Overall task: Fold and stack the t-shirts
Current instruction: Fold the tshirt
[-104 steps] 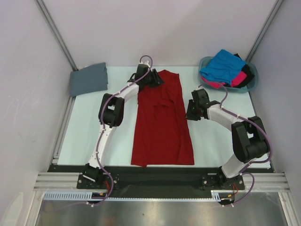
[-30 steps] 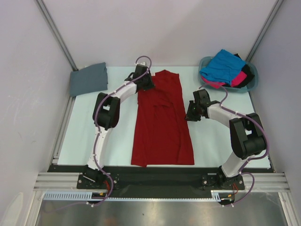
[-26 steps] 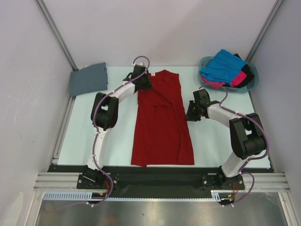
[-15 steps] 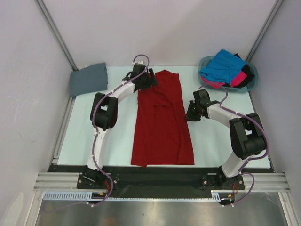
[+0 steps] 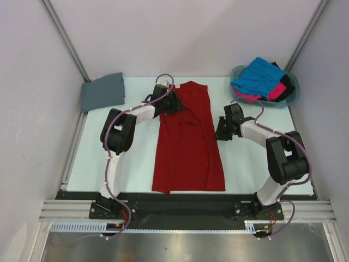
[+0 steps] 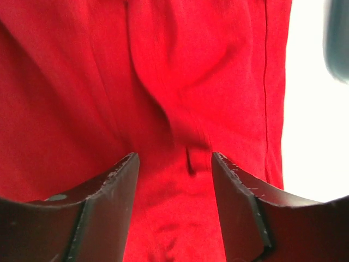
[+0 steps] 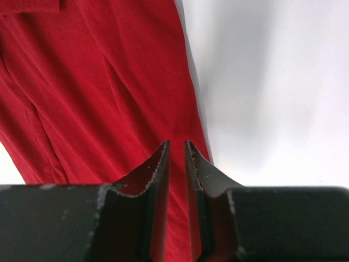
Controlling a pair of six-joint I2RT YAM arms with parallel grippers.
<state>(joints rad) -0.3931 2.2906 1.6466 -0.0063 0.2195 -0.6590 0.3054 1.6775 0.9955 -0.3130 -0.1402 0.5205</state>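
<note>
One grey shirt (image 5: pixel 102 91) lies folded far-left, the red shirt (image 5: pixel 188 147) sits part-folded at centre under the wide-open left gripper (image 6: pixel 174 155) and beside the near-closed right gripper (image 7: pixel 176 144), and three more wait in the basket (image 5: pixel 297 90).

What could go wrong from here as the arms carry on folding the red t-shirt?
1. The left gripper is open over a raised crease in the red t-shirt. Closing there may pinch only that ridge, not the full folded edge, so the layers could slide apart.
2. The right gripper sits nearly shut at the shirt's right edge, and whether it holds cloth is unclear. If it does not, a one-sided lift would likely skew the fold.
</note>
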